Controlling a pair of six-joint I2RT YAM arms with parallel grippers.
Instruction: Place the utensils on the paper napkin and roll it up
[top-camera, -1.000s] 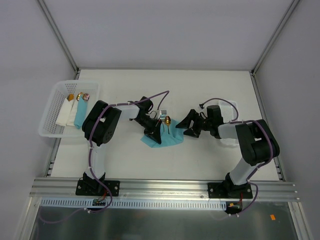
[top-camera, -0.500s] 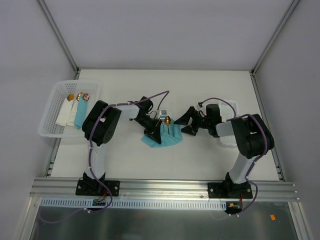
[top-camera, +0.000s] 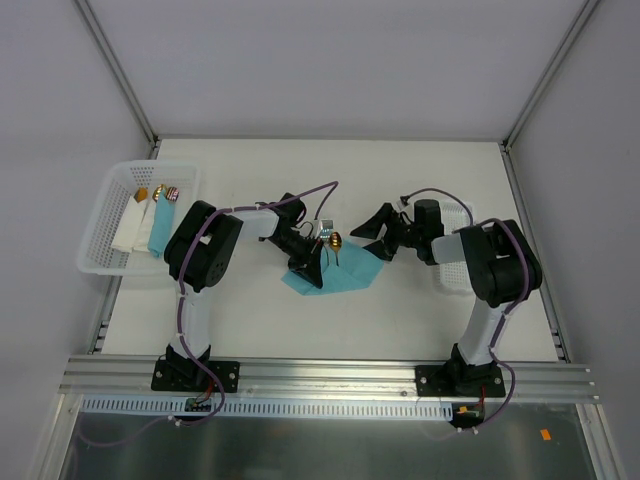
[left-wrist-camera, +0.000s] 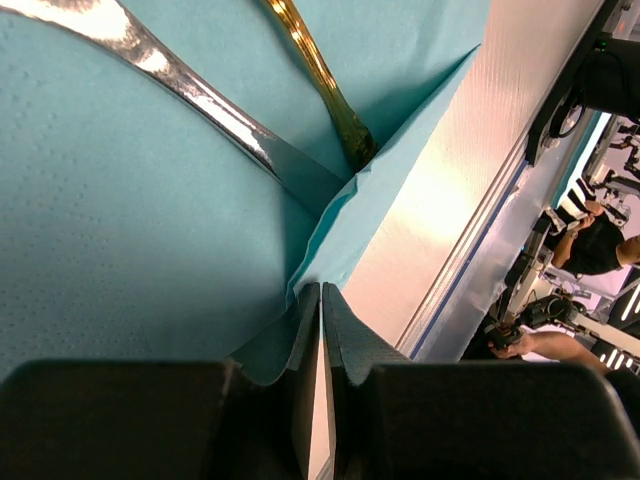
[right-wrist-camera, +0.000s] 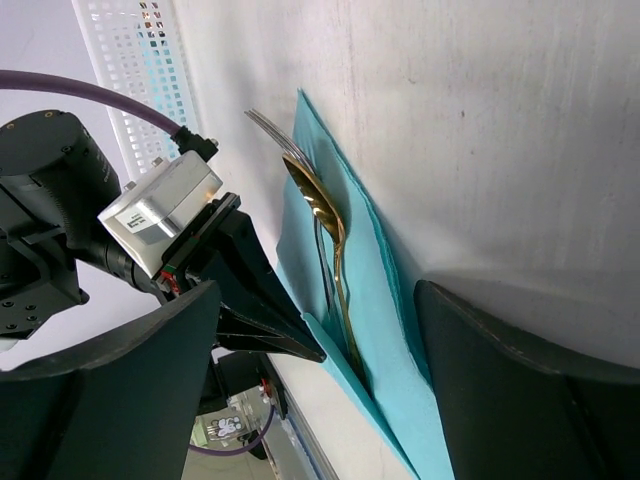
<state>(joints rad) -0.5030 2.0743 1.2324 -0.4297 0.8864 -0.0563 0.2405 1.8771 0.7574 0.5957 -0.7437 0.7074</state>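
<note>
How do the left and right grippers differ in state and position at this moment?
The left gripper is shut, pinching an edge of the napkin; the right gripper stands wide open and holds nothing. The left gripper sits at the napkin's left side, the right gripper at its right side. Both are low by the napkin, facing each other across the utensils.

- The left gripper (left-wrist-camera: 321, 305) shows its two dark fingers pressed almost together, pinching the paper napkin (left-wrist-camera: 120, 230) at a creased edge.
- A silver utensil (left-wrist-camera: 200, 100) and a gold utensil (left-wrist-camera: 320, 75) lie on the turquoise sheet, their ends tucked under a raised fold.
- Bare white table (left-wrist-camera: 450, 200) lies just beside the fold.
</note>
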